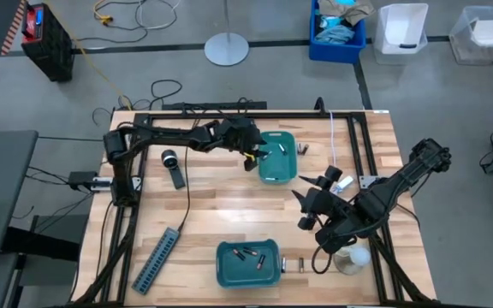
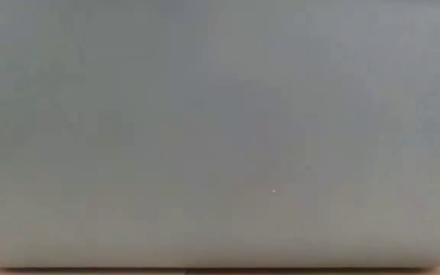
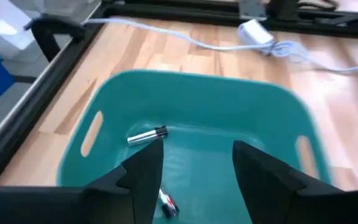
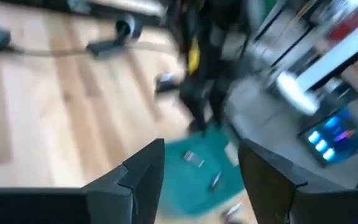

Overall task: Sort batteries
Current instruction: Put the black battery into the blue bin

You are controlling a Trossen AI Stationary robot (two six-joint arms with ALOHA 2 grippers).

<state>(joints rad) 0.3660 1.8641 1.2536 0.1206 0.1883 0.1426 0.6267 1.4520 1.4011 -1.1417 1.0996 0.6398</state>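
Reaching in from the left edge of the tabletop (image 1: 229, 201), the left arm is holding its left gripper (image 1: 253, 156) over the near rim of the far teal bin (image 1: 291, 171). Its jaws are standing spread with nothing between them. In the left wrist view a silvery battery (image 3: 147, 135) is lying on the bin floor just beyond the jaws, and a second battery (image 3: 168, 204) is lying directly beneath them, partly hidden by one finger.

Sitting well to the left of those jaws are a black remote-like bar (image 1: 174, 168) and, nearer the front, a grey power strip (image 1: 156, 260). A second teal bin (image 1: 274, 272) at the front edge is holding several more batteries (image 1: 246, 254).

Hovering over bare wood on the right half, the right gripper (image 1: 302, 210) is pointing toward the far bin, its jaws spread wide and empty. The low view is showing only a flat grey surface.
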